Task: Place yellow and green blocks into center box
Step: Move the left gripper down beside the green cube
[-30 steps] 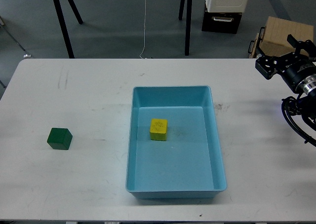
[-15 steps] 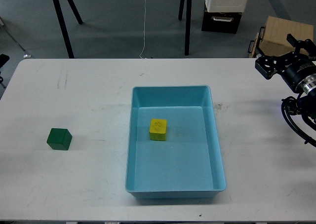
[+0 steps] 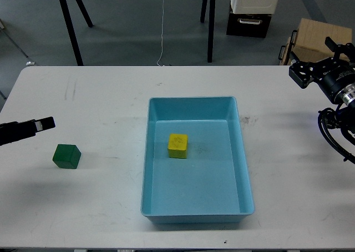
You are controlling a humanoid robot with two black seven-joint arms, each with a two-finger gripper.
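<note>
The yellow block (image 3: 178, 145) lies inside the light blue center box (image 3: 242, 152), in its far half. The green block (image 3: 67, 156) sits on the white table at the left, outside the box. My left gripper (image 3: 44, 124) reaches in from the left edge as a dark bar, just above and behind the green block and apart from it; its fingers cannot be told apart. My right gripper (image 3: 317, 63) is at the far right over the table's back corner, its fingers spread and empty.
The white table (image 3: 100, 96) carries only the box and the green block. Beyond its far edge are black stand legs (image 3: 71, 24), a black and white case (image 3: 252, 10) and a wooden cabinet (image 3: 313, 38) on the floor.
My left arm has come into view from the left edge and now reaches toward the green block. My right gripper has barely moved. The blocks and box have not moved.
</note>
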